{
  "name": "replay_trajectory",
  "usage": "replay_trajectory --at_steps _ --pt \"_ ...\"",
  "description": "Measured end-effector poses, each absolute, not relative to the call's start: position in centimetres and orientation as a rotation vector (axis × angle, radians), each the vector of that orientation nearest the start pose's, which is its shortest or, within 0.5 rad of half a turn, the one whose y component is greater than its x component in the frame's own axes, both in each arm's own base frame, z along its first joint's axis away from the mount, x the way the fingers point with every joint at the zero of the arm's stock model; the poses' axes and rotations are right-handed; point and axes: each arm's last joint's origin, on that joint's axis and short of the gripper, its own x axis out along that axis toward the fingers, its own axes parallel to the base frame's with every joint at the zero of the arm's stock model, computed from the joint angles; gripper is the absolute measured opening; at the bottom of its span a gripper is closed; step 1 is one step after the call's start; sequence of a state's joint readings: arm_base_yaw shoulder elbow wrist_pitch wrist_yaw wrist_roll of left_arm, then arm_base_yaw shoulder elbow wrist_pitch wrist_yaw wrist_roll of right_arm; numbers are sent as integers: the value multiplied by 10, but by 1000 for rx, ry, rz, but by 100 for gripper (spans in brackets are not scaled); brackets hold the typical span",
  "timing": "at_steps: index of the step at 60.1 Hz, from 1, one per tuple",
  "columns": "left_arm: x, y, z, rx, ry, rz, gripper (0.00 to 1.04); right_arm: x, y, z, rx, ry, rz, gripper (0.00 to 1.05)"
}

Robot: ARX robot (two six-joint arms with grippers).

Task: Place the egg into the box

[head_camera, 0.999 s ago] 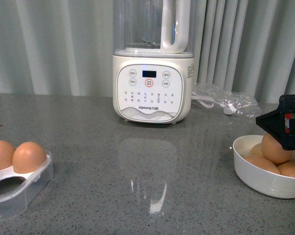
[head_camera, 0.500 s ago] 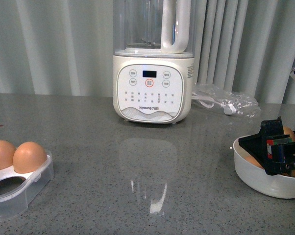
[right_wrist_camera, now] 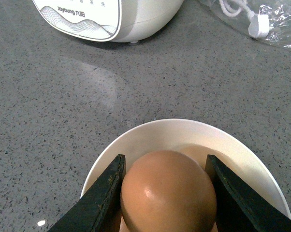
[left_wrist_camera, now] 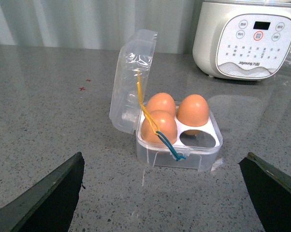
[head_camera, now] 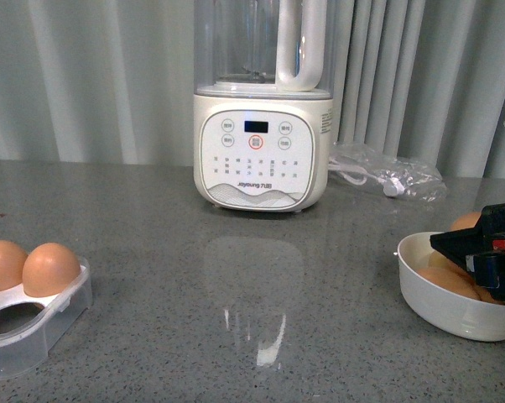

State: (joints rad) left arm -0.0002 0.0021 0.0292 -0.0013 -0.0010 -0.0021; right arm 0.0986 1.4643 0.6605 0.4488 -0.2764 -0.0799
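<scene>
The egg, smooth and orange-brown, sits between the two dark fingers of my right gripper, which is shut on it low inside the white bowl. From the front, the right gripper is down in the bowl at the right edge, among other brown eggs. The box is a clear carton with its lid standing open. It holds three eggs and has one empty cup. My left gripper hangs open over the counter, short of the box.
A white blender stands at the back centre before a curtain. A clear plastic bag with a cord lies to its right. Yellow and blue rubber bands trail over the box's front.
My right gripper has dropped from above the bowl's rim down into the bowl and shifted a little to the right. The box and its eggs have stayed put.
</scene>
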Motion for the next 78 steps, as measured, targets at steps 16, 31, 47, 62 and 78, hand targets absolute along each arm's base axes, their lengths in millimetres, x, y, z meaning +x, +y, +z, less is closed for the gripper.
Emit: replay_trajectory --at_steps 16,31,47,62,78 --pt "96 0 173 -2 -26 1 98 278 44 223 -66 286 415 43" --pt "96 0 173 -2 -26 1 98 292 68 260 -83 204 477 43" --pt "96 0 173 -2 -26 0 98 323 112 266 -43 160 601 43" --pt "96 0 173 -2 -26 0 98 336 157 244 -57 205 740 43" --pt "96 0 173 -2 -26 0 98 338 184 242 -33 213 925 43"
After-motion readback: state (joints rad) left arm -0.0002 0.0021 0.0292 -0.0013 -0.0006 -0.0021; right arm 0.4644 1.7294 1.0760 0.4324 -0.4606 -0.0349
